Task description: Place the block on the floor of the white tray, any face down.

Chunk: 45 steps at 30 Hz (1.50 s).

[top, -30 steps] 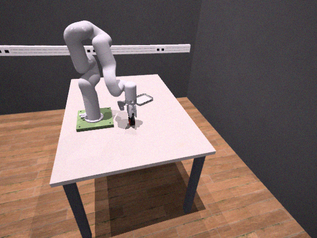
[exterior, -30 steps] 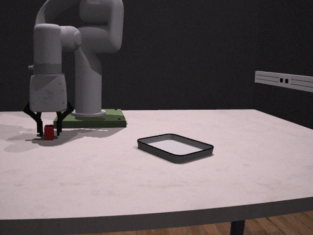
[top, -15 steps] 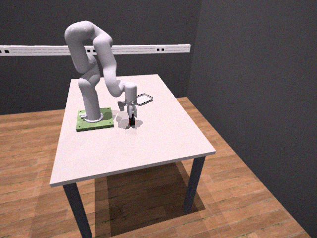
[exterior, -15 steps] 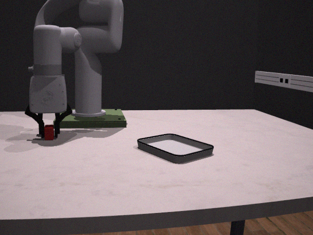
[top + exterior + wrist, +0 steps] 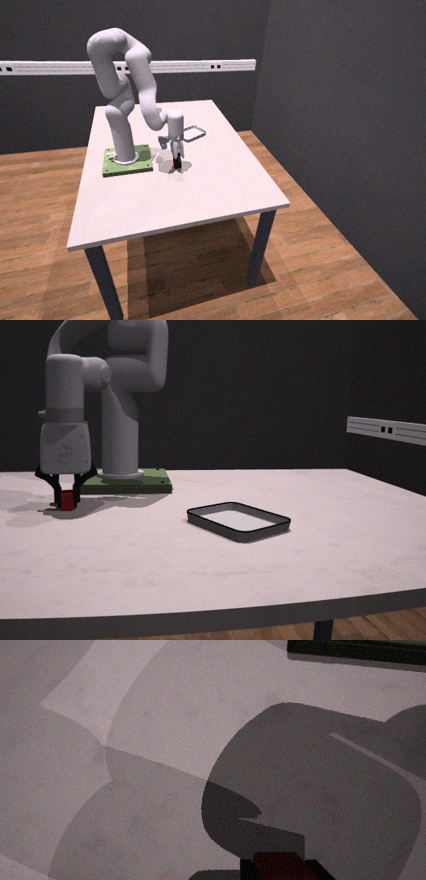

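Note:
A small red block (image 5: 66, 501) (image 5: 278, 866) rests on the table top, just in front of the arm's green base plate. My gripper (image 5: 66, 501) (image 5: 177, 162) (image 5: 279, 869) points straight down and is shut on the block, one black finger on each side, with the fingertips at table level. The white tray (image 5: 261, 529) (image 5: 201, 129), with a dark rim and a pale floor, lies flat on the table well to the right of the gripper in the exterior view; nothing is in it. The wrist view shows only the block's top edge and the finger tips at its bottom rim.
The green base plate (image 5: 151, 486) (image 5: 144, 165) (image 5: 350, 650) carries the arm's base close behind the gripper. The table (image 5: 206, 568) (image 5: 172, 207) stands on a wooden floor with dark walls behind. A white wall rail (image 5: 385, 430) (image 5: 192, 65) runs along the back wall.

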Motion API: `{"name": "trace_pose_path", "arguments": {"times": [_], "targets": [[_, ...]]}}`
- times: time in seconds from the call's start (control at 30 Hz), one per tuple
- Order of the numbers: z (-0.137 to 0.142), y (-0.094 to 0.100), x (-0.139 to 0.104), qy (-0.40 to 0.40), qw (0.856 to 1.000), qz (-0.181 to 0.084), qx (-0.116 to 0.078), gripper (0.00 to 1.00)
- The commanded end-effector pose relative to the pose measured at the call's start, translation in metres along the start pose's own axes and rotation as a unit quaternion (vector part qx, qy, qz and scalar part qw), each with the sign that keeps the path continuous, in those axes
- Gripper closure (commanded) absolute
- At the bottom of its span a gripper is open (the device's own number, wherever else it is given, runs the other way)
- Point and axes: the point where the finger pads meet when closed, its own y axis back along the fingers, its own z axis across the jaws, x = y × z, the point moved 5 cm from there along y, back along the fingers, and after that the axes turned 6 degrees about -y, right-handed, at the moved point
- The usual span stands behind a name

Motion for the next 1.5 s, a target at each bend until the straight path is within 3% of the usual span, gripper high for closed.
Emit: {"name": "trace_pose_path", "arguments": {"times": [0.0,0.83,1.47], "targets": [[0.000,0.000,-0.001,0.000,1.000,-0.001,0.000,1.00],[0.000,0.004,-0.001,0.000,1.000,-0.001,0.000,1.00],[-0.001,0.047,-0.001,0.000,1.000,-0.001,0.000,1.00]]}}
